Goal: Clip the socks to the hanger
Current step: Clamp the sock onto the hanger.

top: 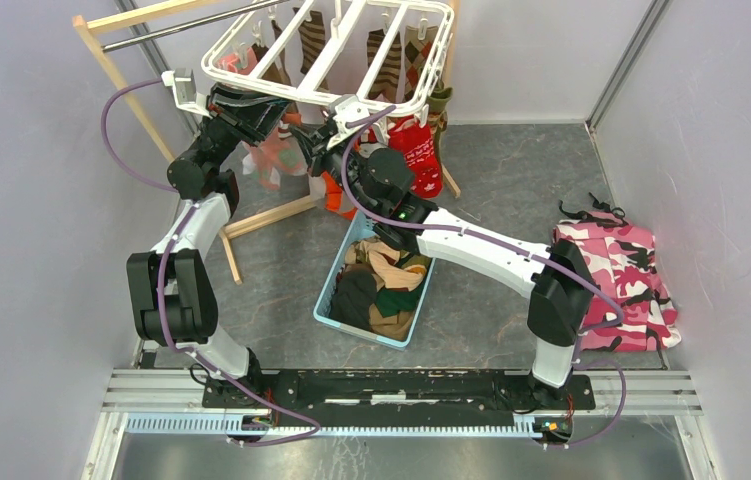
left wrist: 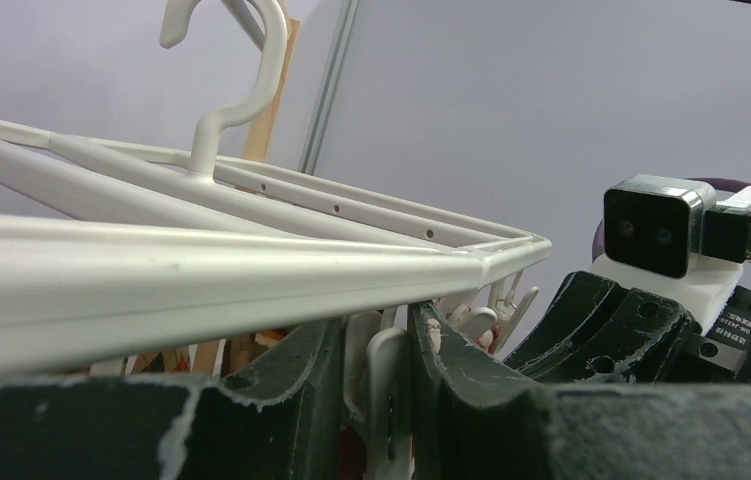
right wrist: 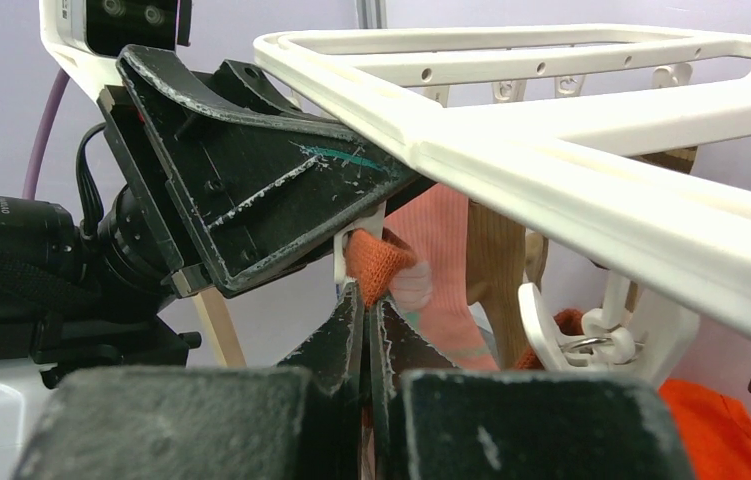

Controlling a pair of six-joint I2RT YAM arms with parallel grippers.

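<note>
The white hanger (top: 225, 43) hangs from the metal rail at the back, with striped socks (top: 311, 35) clipped along its far side. My left gripper (top: 267, 112) is under its near edge. In the left wrist view it (left wrist: 376, 345) is shut on a dangling white clip (left wrist: 388, 400) just below the frame bar (left wrist: 251, 275). My right gripper (top: 309, 140) is right beside it. In the right wrist view it (right wrist: 365, 300) is shut on the top of an orange sock (right wrist: 378, 265), held up against the left gripper's fingers (right wrist: 251, 180). Beige, brown and black socks (top: 381, 290) lie in the basket.
A light-blue basket (top: 323, 305) stands on the floor below the hanger. The wooden rail stand (top: 126, 90) is at the back left. Red patterned socks (top: 419, 150) and a salmon sock (top: 273, 150) hang from the near clips. A pink camouflage garment (top: 619, 280) lies at the right.
</note>
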